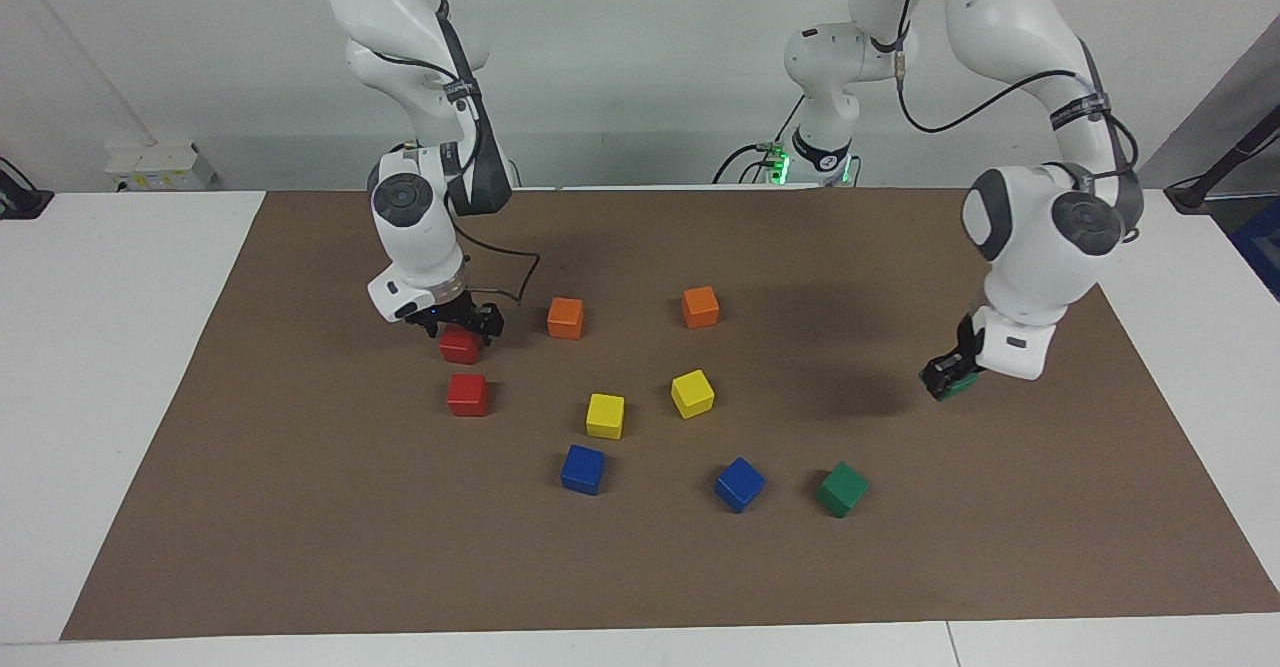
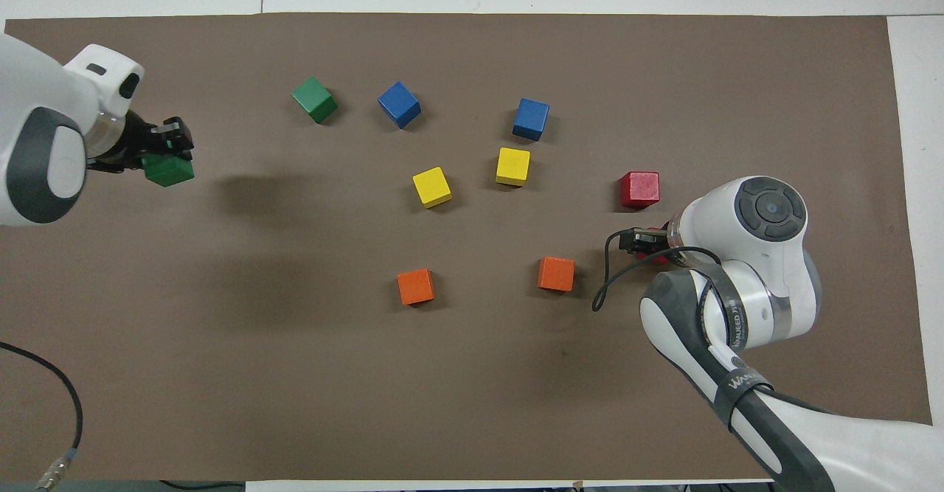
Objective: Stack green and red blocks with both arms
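Green block (image 1: pixel 962 385) sat clamped between the fingers of the left gripper (image 1: pixel 948 379), raised over bare mat (image 1: pixel 1000 507) at the left arm's end; the second green block (image 1: pixel 842 489) lay well apart. Right gripper (image 1: pixel 458 325) stood spread wide, straddling one red block (image 1: pixel 460 346); the other red block (image 1: pixel 467 394) lay just beside.

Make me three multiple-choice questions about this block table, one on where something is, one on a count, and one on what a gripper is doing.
1. Where is the green block that lies on the mat?
A. beside a blue block
B. on a red block
C. between the orange blocks

2. How many yellow blocks are there?
A. one
B. two
C. three

3. What is the left gripper doing?
A. resting open on the mat
B. pressing on a blue block
C. holding a green block in the air

Answers:
1. A, they lie side by side.
2. B, one yellow block and another.
3. C, its shadow falls apart from it.
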Robot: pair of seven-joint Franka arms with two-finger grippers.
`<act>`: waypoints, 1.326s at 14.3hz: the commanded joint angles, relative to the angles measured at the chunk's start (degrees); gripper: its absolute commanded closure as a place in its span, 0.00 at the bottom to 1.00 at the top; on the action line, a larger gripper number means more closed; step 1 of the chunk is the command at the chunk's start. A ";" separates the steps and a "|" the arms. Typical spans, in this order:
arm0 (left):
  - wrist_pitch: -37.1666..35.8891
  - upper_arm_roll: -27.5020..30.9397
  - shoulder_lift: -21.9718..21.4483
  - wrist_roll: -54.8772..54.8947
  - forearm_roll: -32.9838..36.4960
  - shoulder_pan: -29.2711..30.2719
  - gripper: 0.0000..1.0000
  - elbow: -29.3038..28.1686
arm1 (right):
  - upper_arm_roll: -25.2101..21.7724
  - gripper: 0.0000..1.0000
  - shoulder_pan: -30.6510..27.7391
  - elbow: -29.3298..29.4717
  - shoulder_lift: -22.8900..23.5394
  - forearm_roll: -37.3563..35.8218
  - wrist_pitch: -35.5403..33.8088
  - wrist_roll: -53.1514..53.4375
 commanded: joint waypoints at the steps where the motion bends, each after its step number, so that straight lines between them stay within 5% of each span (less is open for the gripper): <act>1: 1.16 -0.54 -0.70 12.64 -1.26 5.67 1.00 -2.19 | 0.28 0.57 -0.24 -1.84 -1.64 0.60 1.63 0.92; 3: 4.66 -0.54 -0.53 16.53 -1.35 8.04 1.00 -4.81 | 0.28 0.96 -0.41 -1.41 -1.55 0.68 1.63 0.83; 4: 7.90 -0.54 -0.53 18.02 -1.35 9.10 1.00 -7.09 | 0.28 1.00 -0.50 -0.71 -1.29 0.68 1.63 0.83; 10: 16.54 -0.45 1.14 23.21 -1.35 10.60 1.00 -9.84 | -0.33 1.00 -3.99 17.11 -1.55 0.51 -16.27 -4.58; 17: 22.35 -0.54 2.46 25.49 -1.26 11.13 1.00 -12.74 | -0.33 1.00 -17.89 17.58 -0.24 0.51 -12.35 -31.66; 18: 22.08 -0.45 2.46 28.03 -1.26 11.13 0.30 -12.56 | -0.33 1.00 -19.29 16.71 0.20 0.59 -10.95 -33.43; 19: 21.13 -0.45 2.46 29.62 -1.26 11.13 0.00 -12.04 | -0.25 1.00 -20.27 15.92 0.73 0.60 -9.46 -33.88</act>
